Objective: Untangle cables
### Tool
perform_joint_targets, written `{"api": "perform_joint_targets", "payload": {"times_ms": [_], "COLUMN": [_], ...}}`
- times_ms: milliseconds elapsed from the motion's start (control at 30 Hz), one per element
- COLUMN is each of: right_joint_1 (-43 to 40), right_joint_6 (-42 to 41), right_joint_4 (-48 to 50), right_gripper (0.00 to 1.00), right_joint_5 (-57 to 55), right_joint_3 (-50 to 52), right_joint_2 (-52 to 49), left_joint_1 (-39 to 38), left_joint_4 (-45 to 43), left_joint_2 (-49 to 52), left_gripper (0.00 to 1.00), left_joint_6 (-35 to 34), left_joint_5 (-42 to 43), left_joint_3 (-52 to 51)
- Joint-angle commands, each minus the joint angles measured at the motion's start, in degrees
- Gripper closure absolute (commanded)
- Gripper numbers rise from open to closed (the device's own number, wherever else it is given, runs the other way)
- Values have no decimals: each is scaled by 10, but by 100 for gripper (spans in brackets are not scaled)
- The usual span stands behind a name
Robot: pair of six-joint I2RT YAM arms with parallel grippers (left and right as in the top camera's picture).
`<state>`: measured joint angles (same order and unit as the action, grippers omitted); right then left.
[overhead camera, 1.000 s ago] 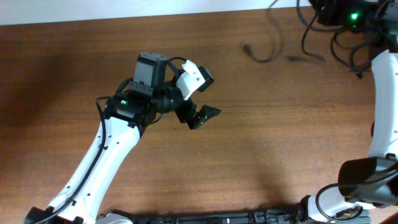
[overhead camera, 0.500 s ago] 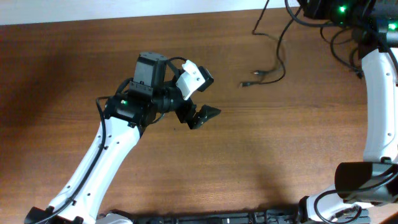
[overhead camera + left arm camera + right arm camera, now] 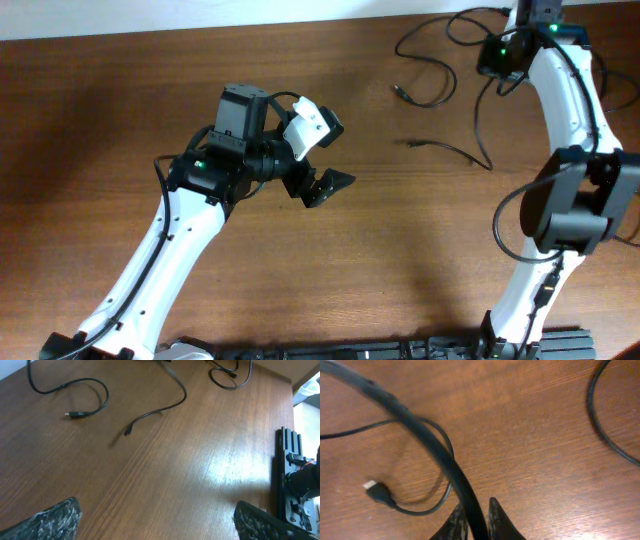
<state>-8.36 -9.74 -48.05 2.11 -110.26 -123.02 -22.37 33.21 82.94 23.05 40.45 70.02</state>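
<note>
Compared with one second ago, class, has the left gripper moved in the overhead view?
No. The left gripper sits at the same spot, measured against the far edge of the table.

Loose cables [image 3: 447, 147] trail across the table's [image 3: 430, 260] far right quarter, with the right arm [image 3: 570, 90] over them. The left tool [image 3: 342, 152] hangs mid-table; the wood around it gives free passage.

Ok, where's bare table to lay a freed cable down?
Bare wood runs from the left gripper across to the right arm, below the loose plug end. The far-left table is also free. The top right is crowded with cables.
</note>
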Motion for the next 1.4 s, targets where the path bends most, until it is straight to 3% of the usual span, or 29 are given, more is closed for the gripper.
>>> {"api": "perform_joint_targets", "payload": {"times_ms": [0, 100, 233, 367, 433, 533, 667, 700, 767, 800, 833, 867, 900, 933, 967, 1000, 1067, 1133, 1233, 1367], "right_joint_1": [4, 3, 2, 3, 11, 43, 54, 54, 56, 58, 61, 62, 62, 62, 67, 78, 114, 154, 182, 181], "right_joint_6": [5, 12, 24, 24, 24, 22, -52, -58, -107, -149, -192, -214, -225, -233, -280, -351, -416, -430, -508, -510], "right_joint_4": [0, 7, -53, -127, -151, -281, -364, -368, -343, -303, -245, -201, -163, -135, -102, -95, -54, 2, 3, 19], "right_gripper": [65, 1, 1, 1, 1, 1, 1, 8, 19, 18, 1, 1, 20, 28, 29, 32, 33, 33, 34, 47], "right_joint_5": [-23, -65, -64, 6, 23, 24, 33, 93, 170, 168, 168, 169, 168, 167, 133, 64, -15, -35, -121, -133], "right_joint_3": [-3, -9, -118, -213, -213, -212, -176, -128, -34, 14, 87, 142, 184, 210, 239, 260, 291, 309, 310, 310], "right_joint_2": [-38, -41, 9, 71, 96, 113, 96, 93, 93, 93, 93, 93, 93, 93, 93, 93, 93, 93, 93, 93], "left_joint_1": [0, 0, 0, 0, 0, 0, 0, 0, 0, 0, 0, 0, 0, 0, 0, 0, 0, 0, 0, 0], "left_joint_4": [0, 0, 0, 0, 0, 0, 0, 0, 0, 0, 0, 0, 0, 0, 0, 0, 0, 0, 0, 0], "left_joint_2": [0, 0, 0, 0, 0, 0, 0, 0, 0, 0, 0, 0, 0, 0, 0, 0, 0, 0, 0, 0], "left_gripper": [1, 1, 1, 1, 1, 1, 1, 1, 1, 1, 1, 1, 1, 1, 1, 1, 1, 1, 1, 1], "left_joint_6": [4, 4, 4, 4, 4, 4, 4, 4, 4, 4, 4, 4, 4, 4, 4, 4, 4, 4, 4, 4], "left_joint_5": [0, 0, 0, 0, 0, 0, 0, 0, 0, 0, 0, 0, 0, 0, 0, 0, 0, 0, 0, 0], "left_joint_3": [2, 2, 2, 2, 2, 2, 2, 2, 2, 2, 2, 2, 2, 2, 2, 2, 2, 2, 2, 2]}}
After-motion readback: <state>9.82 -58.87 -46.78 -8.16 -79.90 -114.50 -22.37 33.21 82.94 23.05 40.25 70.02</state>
